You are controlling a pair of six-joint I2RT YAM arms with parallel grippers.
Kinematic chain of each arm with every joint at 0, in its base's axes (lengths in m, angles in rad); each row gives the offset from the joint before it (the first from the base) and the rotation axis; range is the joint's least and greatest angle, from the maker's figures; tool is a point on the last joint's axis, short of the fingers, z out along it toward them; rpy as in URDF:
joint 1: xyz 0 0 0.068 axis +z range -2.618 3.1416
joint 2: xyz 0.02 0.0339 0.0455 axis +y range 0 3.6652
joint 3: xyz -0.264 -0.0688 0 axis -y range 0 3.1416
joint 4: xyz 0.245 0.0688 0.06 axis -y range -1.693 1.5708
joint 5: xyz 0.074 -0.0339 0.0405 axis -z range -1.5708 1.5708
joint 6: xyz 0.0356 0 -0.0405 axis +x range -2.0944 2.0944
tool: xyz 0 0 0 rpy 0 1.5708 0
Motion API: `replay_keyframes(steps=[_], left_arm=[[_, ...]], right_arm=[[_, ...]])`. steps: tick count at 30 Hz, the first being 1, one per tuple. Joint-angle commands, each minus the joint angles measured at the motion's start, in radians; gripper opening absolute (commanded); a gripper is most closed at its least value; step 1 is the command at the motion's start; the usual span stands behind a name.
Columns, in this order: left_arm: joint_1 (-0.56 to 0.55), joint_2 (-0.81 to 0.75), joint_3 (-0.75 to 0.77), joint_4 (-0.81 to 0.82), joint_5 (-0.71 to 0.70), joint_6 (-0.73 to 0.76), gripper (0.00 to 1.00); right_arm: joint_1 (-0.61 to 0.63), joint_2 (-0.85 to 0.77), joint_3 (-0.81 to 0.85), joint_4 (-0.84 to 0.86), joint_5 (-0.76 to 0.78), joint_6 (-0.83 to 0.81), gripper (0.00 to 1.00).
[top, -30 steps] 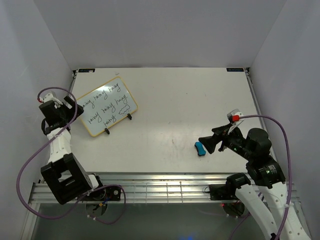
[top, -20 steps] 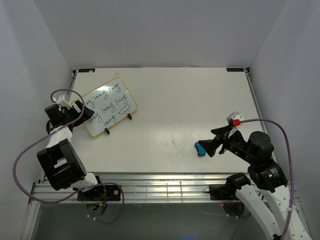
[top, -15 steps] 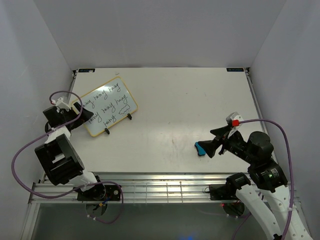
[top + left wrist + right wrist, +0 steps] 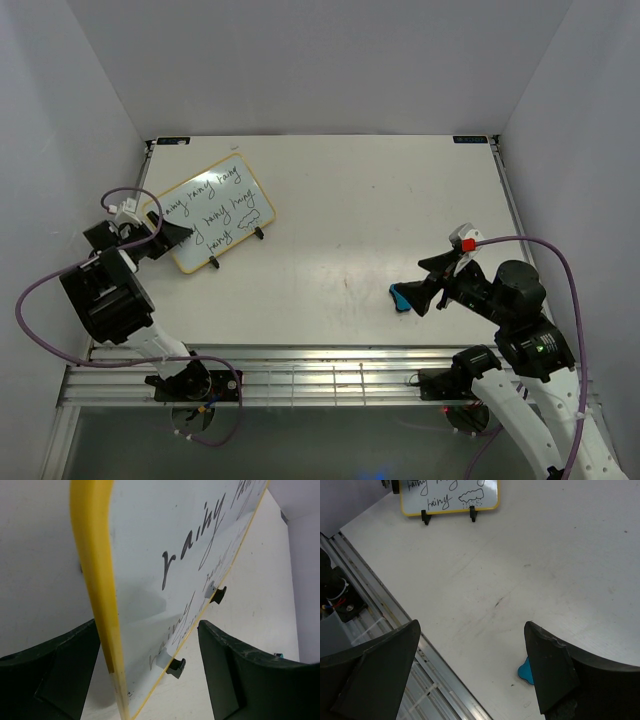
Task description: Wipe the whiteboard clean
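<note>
- The whiteboard (image 4: 212, 210) stands in the left far part of the surface (image 4: 380, 190), turned at an angle, in the upper left of the top view.
- It rests on two black feet (image 4: 424, 516) along its lower edge. Its face carries black handwritten words and a small cloud drawing (image 4: 472, 495).
- The left gripper (image 4: 168, 237) is at the board's lower left end. In the left wrist view its jaws are wide apart, and the yellow rim (image 4: 97, 580) runs up between the two fingers (image 4: 50, 675). Contact with the board cannot be confirmed.
- The blue eraser (image 4: 400, 298) lies on the surface at lower centre-right of the top view, well apart from the board.
- The right gripper (image 4: 422, 290) is held well above the surface with jaws spread wide and nothing held. In the right wrist view the eraser is partly hidden by the right-hand finger (image 4: 555, 675).
</note>
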Motion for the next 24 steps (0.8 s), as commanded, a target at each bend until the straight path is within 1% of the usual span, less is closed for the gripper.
replay_keyframes(steps=[1,6,12,19,24], left_arm=[[0.022,0.012,0.058,0.065,0.102,-0.005,0.87],[0.051,0.072,0.101,0.089,0.168,-0.053,0.86],[0.062,0.113,0.126,0.114,0.191,-0.070,0.83],[0.079,0.138,0.144,0.155,0.240,-0.113,0.75],[0.079,0.155,0.152,0.178,0.265,-0.130,0.65]], right_arm=[[0.005,0.013,0.047,0.019,-0.048,-0.012,0.90],[0.005,0.024,0.047,0.023,-0.061,-0.010,0.90],[0.005,0.026,0.047,0.024,-0.061,-0.010,0.90],[0.005,0.030,0.040,0.032,-0.067,-0.010,0.90],[0.007,0.027,0.035,0.030,-0.068,-0.009,0.90]])
